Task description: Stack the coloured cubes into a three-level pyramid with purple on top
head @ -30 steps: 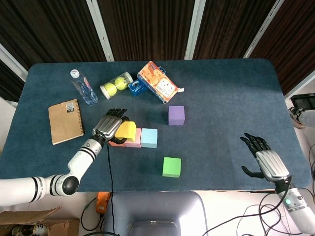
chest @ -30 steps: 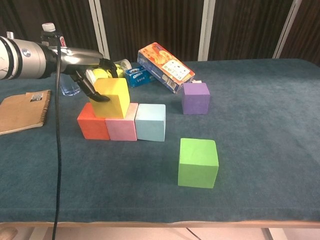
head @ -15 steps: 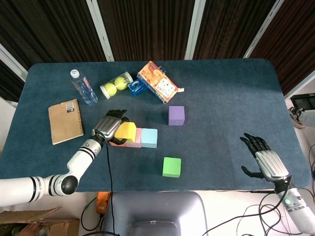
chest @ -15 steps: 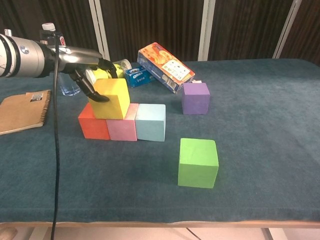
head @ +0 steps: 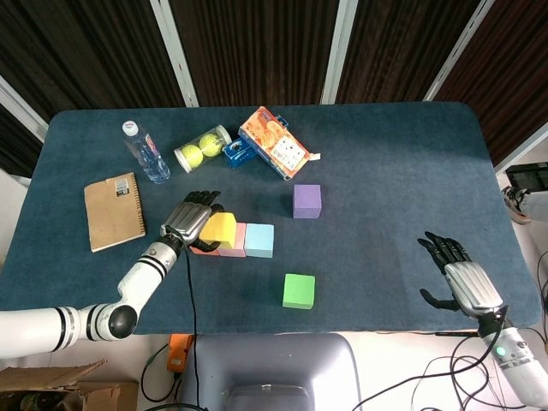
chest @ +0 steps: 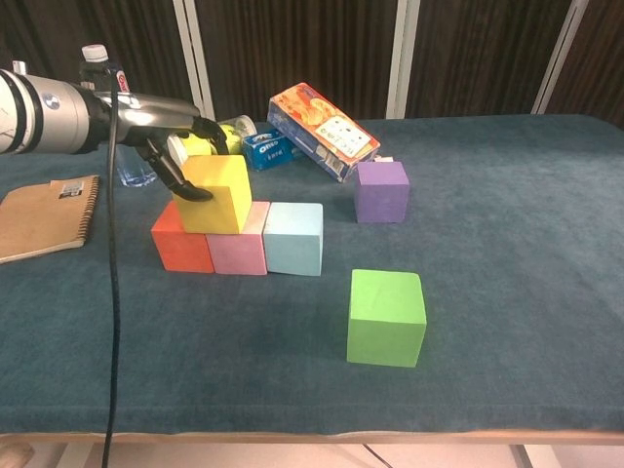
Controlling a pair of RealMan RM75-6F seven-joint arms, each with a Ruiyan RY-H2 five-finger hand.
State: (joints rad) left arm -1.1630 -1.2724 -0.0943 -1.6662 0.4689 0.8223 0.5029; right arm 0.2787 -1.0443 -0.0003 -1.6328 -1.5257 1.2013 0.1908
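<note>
A yellow cube (head: 219, 228) (chest: 218, 194) rests on top of a red cube (chest: 180, 251) and a pink cube (head: 233, 241) (chest: 239, 253), with a light blue cube (head: 259, 241) (chest: 292, 239) closing the row on the right. My left hand (head: 187, 218) (chest: 174, 146) grips the yellow cube, thumb on its front face and fingers behind it. The purple cube (head: 306, 201) (chest: 381, 191) stands alone further back and right. Near the front edge sits the green cube (head: 299, 290) (chest: 387, 317). My right hand (head: 458, 280) hovers open by the table's front right corner, holding nothing.
A brown notebook (head: 114, 211) (chest: 39, 214) lies left of the cubes. Along the back stand a water bottle (head: 145, 152), a tube of tennis balls (head: 203, 147), a small blue packet (head: 238, 153) and an orange snack box (head: 274, 142) (chest: 322, 119).
</note>
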